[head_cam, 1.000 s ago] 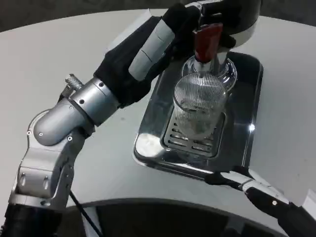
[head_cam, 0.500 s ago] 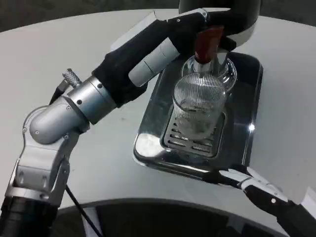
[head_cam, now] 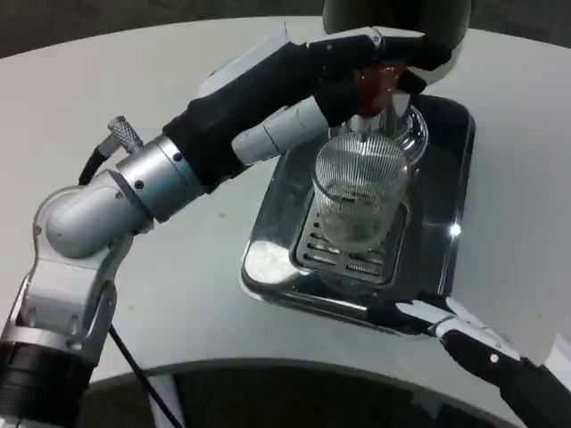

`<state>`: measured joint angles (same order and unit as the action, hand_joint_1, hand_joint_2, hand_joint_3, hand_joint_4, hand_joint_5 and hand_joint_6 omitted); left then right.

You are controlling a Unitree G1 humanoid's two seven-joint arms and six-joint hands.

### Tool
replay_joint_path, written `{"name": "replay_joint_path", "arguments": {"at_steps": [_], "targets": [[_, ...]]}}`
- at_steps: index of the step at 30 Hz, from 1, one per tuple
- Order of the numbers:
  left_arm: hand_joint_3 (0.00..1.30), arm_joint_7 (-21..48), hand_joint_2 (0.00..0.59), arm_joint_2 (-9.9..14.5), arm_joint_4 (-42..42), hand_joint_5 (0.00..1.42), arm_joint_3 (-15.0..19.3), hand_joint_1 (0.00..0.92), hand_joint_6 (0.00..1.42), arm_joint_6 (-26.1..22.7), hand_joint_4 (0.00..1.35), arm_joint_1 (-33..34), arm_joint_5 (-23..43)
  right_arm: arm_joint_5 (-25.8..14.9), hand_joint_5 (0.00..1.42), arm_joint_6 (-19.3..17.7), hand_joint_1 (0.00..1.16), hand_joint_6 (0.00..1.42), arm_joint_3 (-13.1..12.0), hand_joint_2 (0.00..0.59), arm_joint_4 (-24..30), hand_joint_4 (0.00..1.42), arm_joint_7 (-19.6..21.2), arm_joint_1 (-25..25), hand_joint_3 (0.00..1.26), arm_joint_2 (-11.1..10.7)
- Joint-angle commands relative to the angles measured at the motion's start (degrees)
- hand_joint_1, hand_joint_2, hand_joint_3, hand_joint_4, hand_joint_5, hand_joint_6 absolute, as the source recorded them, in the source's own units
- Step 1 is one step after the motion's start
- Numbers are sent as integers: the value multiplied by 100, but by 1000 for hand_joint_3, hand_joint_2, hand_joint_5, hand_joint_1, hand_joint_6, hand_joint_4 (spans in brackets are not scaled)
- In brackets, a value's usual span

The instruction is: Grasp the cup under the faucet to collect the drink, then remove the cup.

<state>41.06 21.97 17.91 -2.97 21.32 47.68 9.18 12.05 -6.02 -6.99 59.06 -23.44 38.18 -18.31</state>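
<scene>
Silver forearm (head_cam: 134, 192) w/ knurled screw (head_cam: 123, 135), black cable (head_cam: 134, 370), blk/white left robot hand (head_cam: 303, 85).

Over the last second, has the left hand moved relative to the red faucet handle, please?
Yes. The left hand has moved down over the red faucet handle, its fingers now reaching over it; the cup beneath stayed put.

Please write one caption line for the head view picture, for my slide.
Left hand on the red tap handle above a ribbed glass cup on the metal drip tray.

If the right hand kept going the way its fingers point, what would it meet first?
Probably the near rim of the metal drip tray: the right hand points up-left at it from close by. Height is unclear.
</scene>
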Motion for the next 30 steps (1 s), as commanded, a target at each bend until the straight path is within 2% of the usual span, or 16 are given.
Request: {"name": "replay_joint_path", "arguments": {"at_steps": [1, 12, 16, 21, 22, 30], "targets": [[308, 137, 43, 184, 137, 274, -229, 0, 194, 211, 198, -197, -432, 19, 30, 75, 517, 0, 48, 473, -22, 126, 96, -27, 215, 68], [311, 88, 44, 310, 92, 273, -328, 0, 181, 445, 198, -297, -588, 76, 59, 173, 551, 27, 263, 467, -257, 126, 299, -234, 206, 184], [316, 53, 44, 378, 73, 269, -364, 0, 179, 523, 198, -331, -656, 32, 61, 227, 568, 42, 263, 472, -382, 126, 335, -411, 206, 198], [323, -24, 45, 477, 67, 268, -436, 0, 177, 632, 198, -370, -760, -10, 62, 313, 624, 64, 248, 435, -523, 126, 404, -574, 197, 228], [324, -41, 46, 492, 63, 269, -449, 0, 177, 654, 198, -381, -783, 13, 71, 327, 649, 75, 266, 405, -587, 126, 430, -650, 194, 234], [331, -124, 46, 562, 17, 272, -511, 0, 176, 710, 198, -441, -881, 225, 86, 384, 805, 135, 442, 325, -1007, 116, 707, -1112, 175, 354]]}}
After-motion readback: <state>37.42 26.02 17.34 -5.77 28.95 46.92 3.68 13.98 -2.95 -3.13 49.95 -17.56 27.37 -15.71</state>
